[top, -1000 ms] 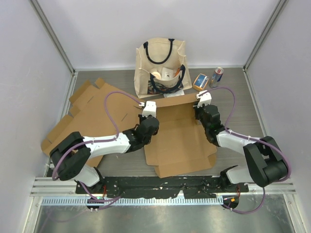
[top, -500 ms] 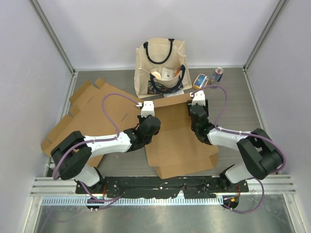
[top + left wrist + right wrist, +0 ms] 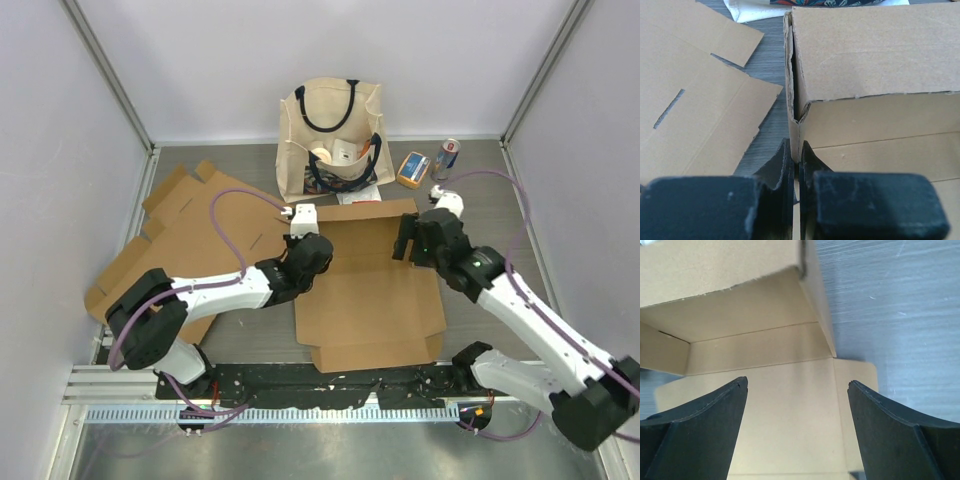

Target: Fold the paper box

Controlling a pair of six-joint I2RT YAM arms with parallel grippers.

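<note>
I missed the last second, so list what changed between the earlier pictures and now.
The right gripper opened, let go of the back flap of the brown cardboard box and drew back toward the right. That flap now lies square across the box's far edge. The left gripper stays pinched shut on the box's left side. The cream tote bag and flat cardboard sheets have not moved.
</note>
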